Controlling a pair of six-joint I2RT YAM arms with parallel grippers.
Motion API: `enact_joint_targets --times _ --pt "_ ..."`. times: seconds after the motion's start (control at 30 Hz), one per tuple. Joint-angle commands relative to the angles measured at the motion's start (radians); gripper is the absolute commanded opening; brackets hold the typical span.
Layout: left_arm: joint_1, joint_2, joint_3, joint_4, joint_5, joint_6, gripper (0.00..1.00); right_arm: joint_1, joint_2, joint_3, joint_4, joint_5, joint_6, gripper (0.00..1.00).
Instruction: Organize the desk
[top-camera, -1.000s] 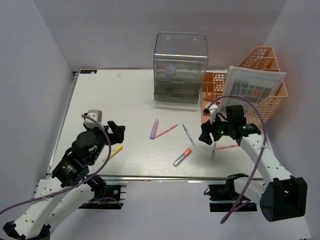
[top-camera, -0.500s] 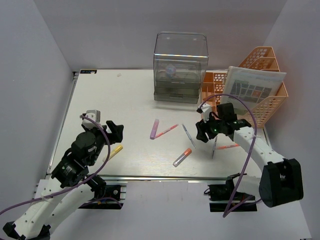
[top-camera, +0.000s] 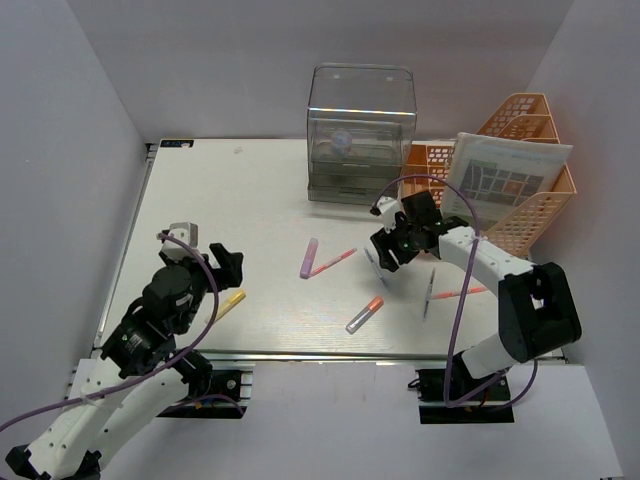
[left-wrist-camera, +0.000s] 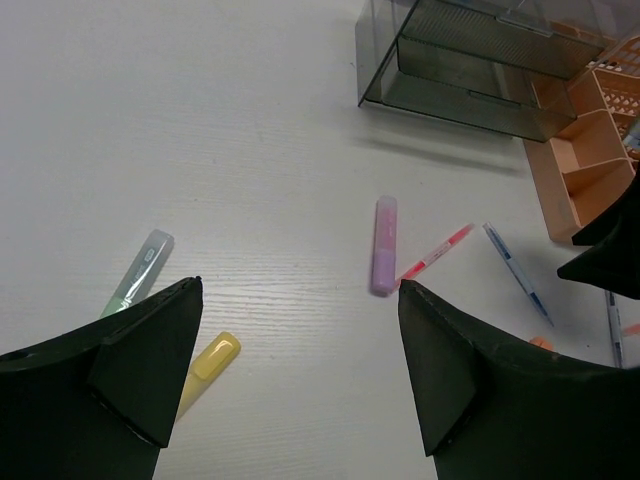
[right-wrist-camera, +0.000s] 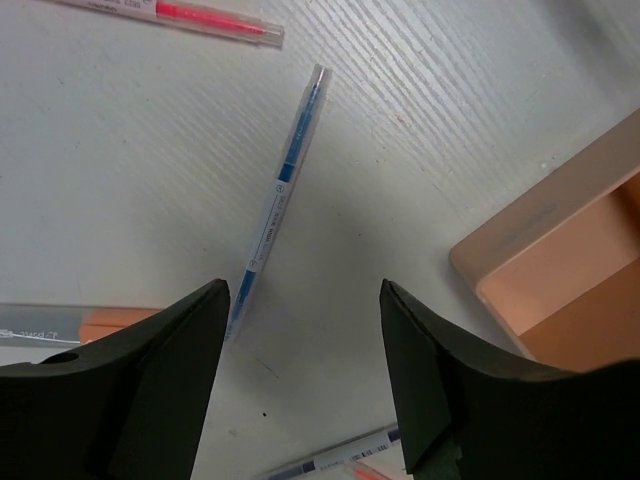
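The white desk (top-camera: 220, 190) has pens scattered over its middle. A purple highlighter (top-camera: 309, 257), a pink pen (top-camera: 334, 262), a blue pen (top-camera: 375, 270) and an orange-capped marker (top-camera: 365, 314) lie there. My right gripper (top-camera: 383, 252) is open and empty, low over the blue pen (right-wrist-camera: 277, 200), which lies just left of its gap (right-wrist-camera: 305, 285). My left gripper (top-camera: 228, 258) is open and empty above the desk's left part (left-wrist-camera: 300, 290). A yellow highlighter (left-wrist-camera: 212, 358) lies by its left finger, and the purple highlighter (left-wrist-camera: 385, 245) lies ahead.
A clear drawer box (top-camera: 360, 135) stands at the back. An orange mesh rack (top-camera: 530, 215) holding a booklet (top-camera: 505, 180) stands at the back right. Two more pens (top-camera: 445, 294) lie near the right front. A pale green pen (left-wrist-camera: 140, 272) lies at the left.
My right arm has swung left and further back, from over the right-hand pens to over the blue pen. My left arm has barely moved.
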Motion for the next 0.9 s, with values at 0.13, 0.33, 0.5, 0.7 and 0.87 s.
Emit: enact_joint_targets --times 0.13,0.33,0.5,0.7,0.87 --pt "0.004 -0.050 -0.008 -0.037 -0.020 -0.015 0.90 0.049 0.054 0.055 0.013 0.031 0.005 0.61" --pt "0.004 -0.045 -0.008 -0.040 -0.020 -0.013 0.90 0.095 0.113 0.089 0.001 0.054 0.003 0.57" --pt "0.004 -0.050 -0.008 -0.040 -0.023 -0.015 0.90 0.112 0.166 0.110 -0.001 0.096 0.014 0.55" --pt "0.004 -0.047 -0.008 -0.040 -0.020 -0.013 0.90 0.118 0.220 0.122 -0.001 0.125 0.019 0.51" --pt "0.004 -0.048 -0.008 -0.040 -0.017 -0.013 0.90 0.138 0.245 0.130 -0.002 0.149 0.014 0.47"
